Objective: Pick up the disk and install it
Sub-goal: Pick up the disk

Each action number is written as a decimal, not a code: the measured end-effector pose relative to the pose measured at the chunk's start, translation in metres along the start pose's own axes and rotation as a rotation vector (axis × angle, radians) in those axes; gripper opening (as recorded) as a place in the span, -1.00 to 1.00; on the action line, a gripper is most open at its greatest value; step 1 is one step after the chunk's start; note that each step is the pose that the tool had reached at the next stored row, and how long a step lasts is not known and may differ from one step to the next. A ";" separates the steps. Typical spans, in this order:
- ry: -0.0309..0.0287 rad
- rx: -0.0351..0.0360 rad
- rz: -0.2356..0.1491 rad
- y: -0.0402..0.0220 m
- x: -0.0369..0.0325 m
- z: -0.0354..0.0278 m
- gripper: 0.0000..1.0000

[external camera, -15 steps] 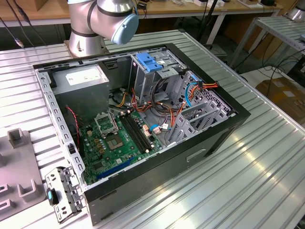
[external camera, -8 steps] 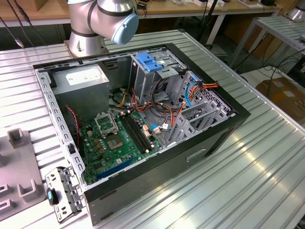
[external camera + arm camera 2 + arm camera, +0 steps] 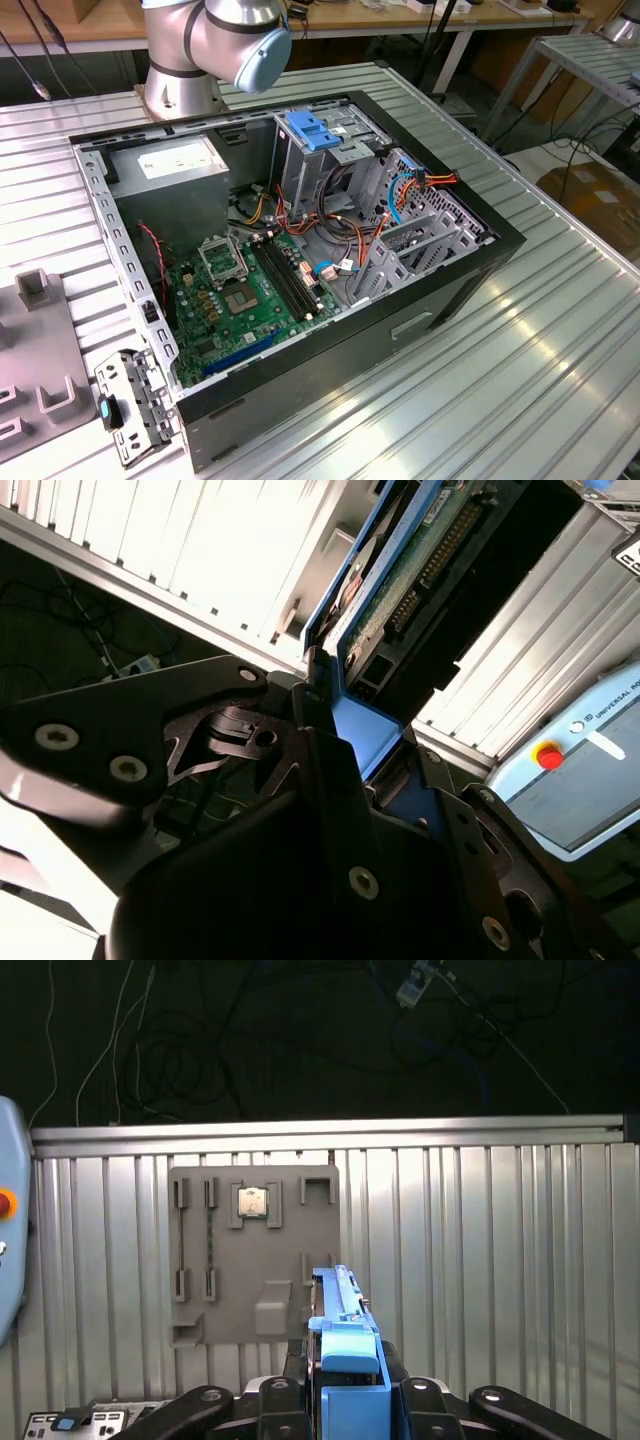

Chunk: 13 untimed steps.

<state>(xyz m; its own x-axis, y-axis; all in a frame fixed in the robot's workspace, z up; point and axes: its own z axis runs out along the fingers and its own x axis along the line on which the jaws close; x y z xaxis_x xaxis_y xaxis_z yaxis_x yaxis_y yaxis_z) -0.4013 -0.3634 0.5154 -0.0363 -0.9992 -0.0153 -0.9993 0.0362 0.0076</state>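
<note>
My gripper point(image 3: 345, 1400) is shut on the disk point(image 3: 343, 1345), which I hold edge-on with a blue side rail facing the camera in the first wrist view. In the second wrist view the disk point(image 3: 420, 575) shows its green circuit-board underside and a blue rail, sticking out past the black fingers point(image 3: 330, 780) that clamp it. I hold it up above the ribbed metal table point(image 3: 480, 1260). In the exterior view the open computer case point(image 3: 470, 265) lies on its side, with a drive cage topped by a blue plastic bracket point(image 3: 315, 130) at the back.
A grey fixture plate point(image 3: 200, 1305) holding a small chip point(image 3: 250, 1201) lies on the table under the gripper, and it also lies at the exterior view's left point(image 3: 35, 350). A teach pendant point(image 3: 585, 780) rests nearby. The arm's base point(image 3: 185, 60) stands behind the case. A loose metal bracket point(image 3: 135, 405) lies by the case's front corner.
</note>
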 end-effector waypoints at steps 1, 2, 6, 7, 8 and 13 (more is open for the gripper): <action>0.0000 0.0000 0.000 -0.0009 0.0000 0.0000 -0.25; 0.0001 -0.0001 0.000 -0.0018 -0.0001 -0.0001 -0.25; 0.0000 0.0001 0.000 -0.0067 -0.0002 0.0000 -0.25; 0.0000 0.0000 0.000 -0.0084 -0.0003 -0.0001 -0.25; 0.0000 0.0000 0.000 -0.0093 -0.0004 -0.0001 -0.25; 0.0000 0.0000 0.000 -0.0136 -0.0005 -0.0001 -0.25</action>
<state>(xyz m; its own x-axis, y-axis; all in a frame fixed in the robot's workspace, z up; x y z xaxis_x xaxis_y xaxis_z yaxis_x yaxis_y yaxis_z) -0.3877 -0.3634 0.5154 -0.0363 -0.9992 -0.0153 -0.9993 0.0362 0.0076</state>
